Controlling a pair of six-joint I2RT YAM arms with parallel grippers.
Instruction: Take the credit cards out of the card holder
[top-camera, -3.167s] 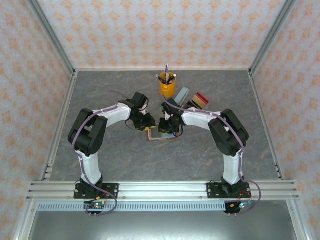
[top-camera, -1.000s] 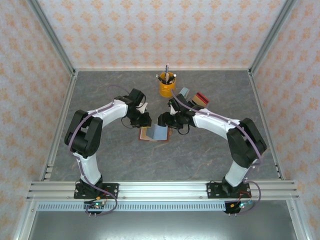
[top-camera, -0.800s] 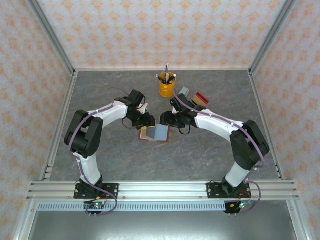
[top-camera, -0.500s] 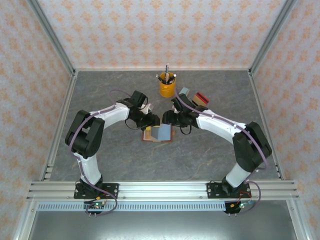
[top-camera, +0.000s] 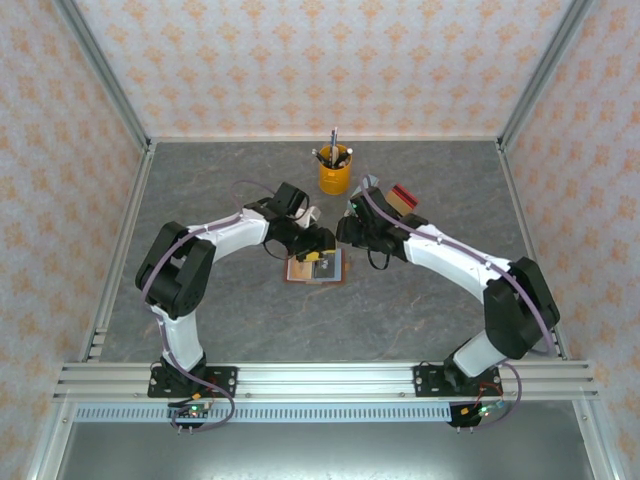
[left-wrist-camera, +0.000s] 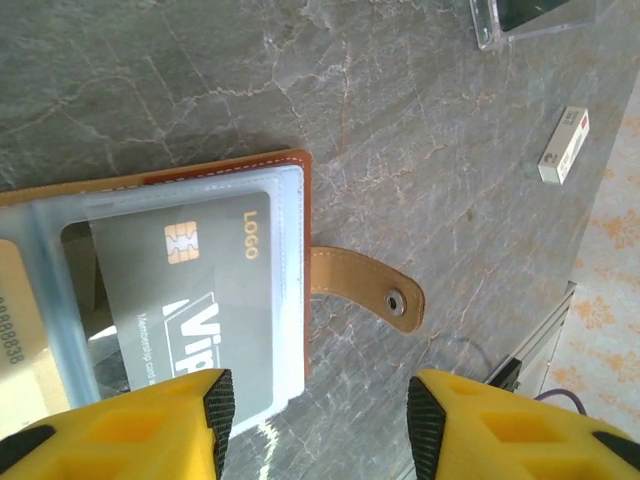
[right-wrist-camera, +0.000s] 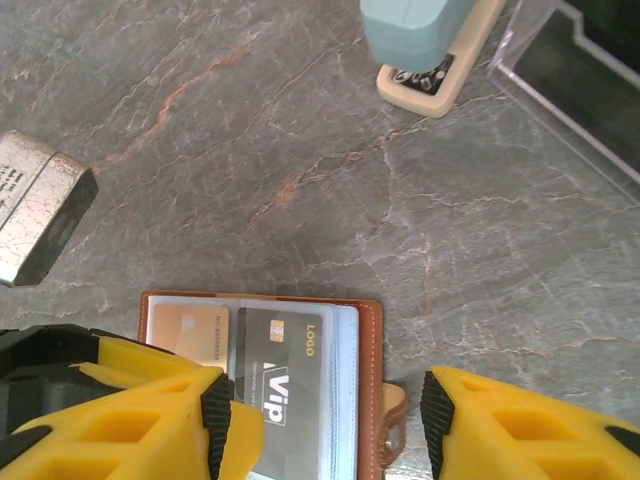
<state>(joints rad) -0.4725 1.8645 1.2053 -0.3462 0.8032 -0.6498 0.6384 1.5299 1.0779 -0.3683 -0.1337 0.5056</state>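
Left wrist view showed the left gripper (left-wrist-camera: 318, 405) spread and empty above the open card holder (left-wrist-camera: 362, 287), the right gripper (right-wrist-camera: 328, 415) likewise; pinching just 1 grey card (left-wrist-camera: 200, 300) by its edge seemed wisest.

1. Table (top-camera: 300, 320): bare stretch between the card holder (right-wrist-camera: 345, 380) and the near rail, passable.
2. Left gripper (left-wrist-camera: 315, 420), right gripper (right-wrist-camera: 325, 420): jaws apart, crowding over the holder from either side.
3. Pen cup (top-camera: 335, 175): upright, behind the holder.
4. Pale blue block (right-wrist-camera: 415, 25), clear box (right-wrist-camera: 575, 90): back right, close together.
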